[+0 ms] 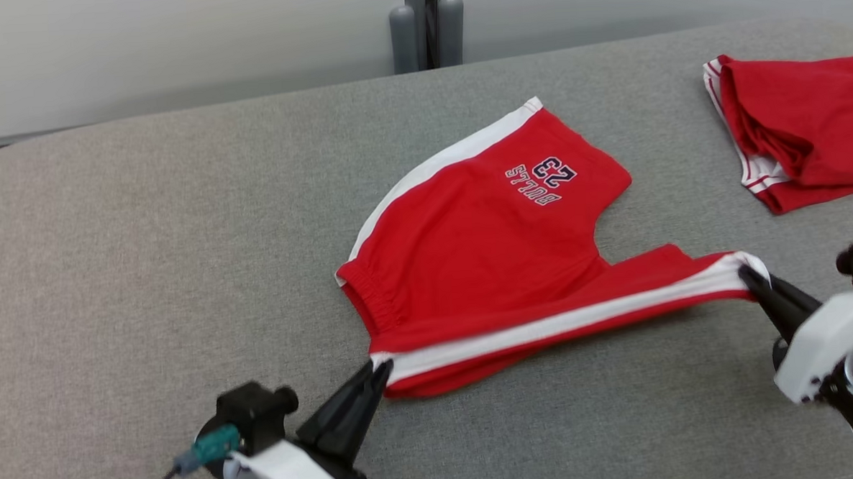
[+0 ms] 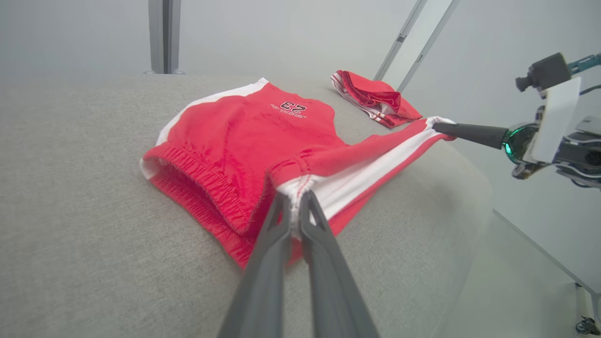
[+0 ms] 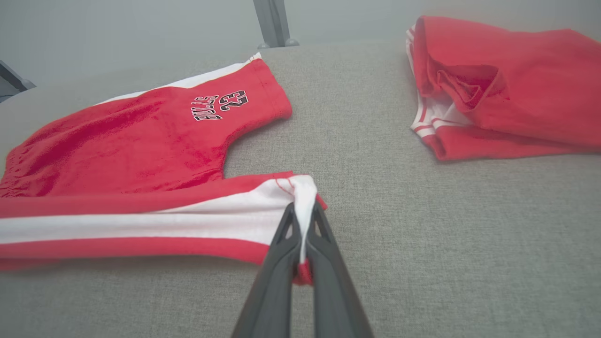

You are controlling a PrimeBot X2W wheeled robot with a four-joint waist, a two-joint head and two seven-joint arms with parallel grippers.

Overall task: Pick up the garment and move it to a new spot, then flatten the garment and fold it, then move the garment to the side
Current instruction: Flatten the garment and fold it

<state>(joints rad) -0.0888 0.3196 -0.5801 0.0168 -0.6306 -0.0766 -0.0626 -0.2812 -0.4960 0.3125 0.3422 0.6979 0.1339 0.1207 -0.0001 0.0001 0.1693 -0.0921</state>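
On the grey fabric-covered table [image 1: 147,280], the red white-striped shorts [image 1: 484,251] are spread at the centre. Their near striped edge is pinched at each end by the closed left gripper [image 1: 380,370] and right gripper [image 1: 750,276]; folding and moving aside are judged outstanding.

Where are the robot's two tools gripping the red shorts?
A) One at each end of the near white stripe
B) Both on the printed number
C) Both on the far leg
A: on the shorts, the left tool pinches the stripe's waistband end and the right tool pinches its leg-hem end.
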